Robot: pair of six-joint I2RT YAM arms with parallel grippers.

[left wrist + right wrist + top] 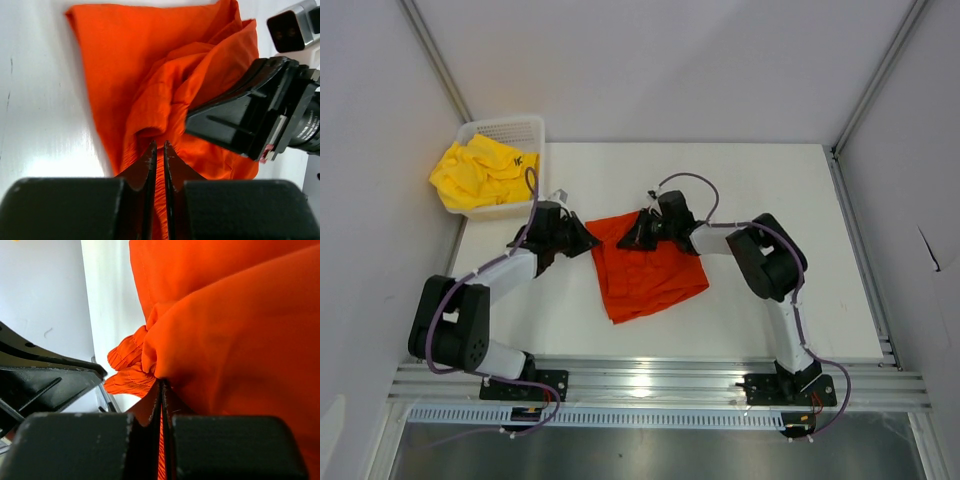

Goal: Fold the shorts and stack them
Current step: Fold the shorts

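Note:
The orange-red shorts (650,272) lie rumpled at the middle of the white table (820,250). My left gripper (590,240) is shut on their ribbed waistband at the left corner; orange cloth fills the gap between its fingers in the left wrist view (160,146). My right gripper (632,238) is shut on the shorts near their left side, cloth pinched between its fingers (162,385). The two grippers sit close together. The yellow shorts (480,172) with a small black logo lie bunched in the basket (525,124) at the far left.
The white mesh basket stands at the table's far left corner, against the left wall. Grey enclosure walls and metal frame posts (865,90) surround the table. The right gripper's black body (245,120) sits close in front of the left wrist camera.

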